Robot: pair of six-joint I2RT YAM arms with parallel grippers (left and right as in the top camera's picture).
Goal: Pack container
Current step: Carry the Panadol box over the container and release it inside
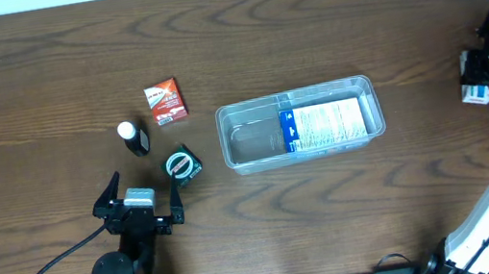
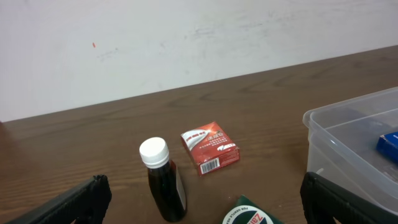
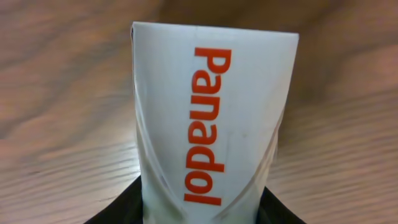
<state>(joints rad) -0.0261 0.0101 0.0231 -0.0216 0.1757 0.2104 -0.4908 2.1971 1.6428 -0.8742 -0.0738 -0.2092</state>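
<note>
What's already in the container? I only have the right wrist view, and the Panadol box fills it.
Observer: One blue-and-white box lies flat in the container, in the half nearer the right arm. The other half is bare.
Operator: Where's my right pincer relative to it?
Observer: The right pincer, shut on the Panadol box, is off to the container's right, well apart from it.
Operator: What's left to pack?
Observer: A red box, a dark bottle and a green pack sit on the table left of the container, just beyond the open left pincer.
</note>
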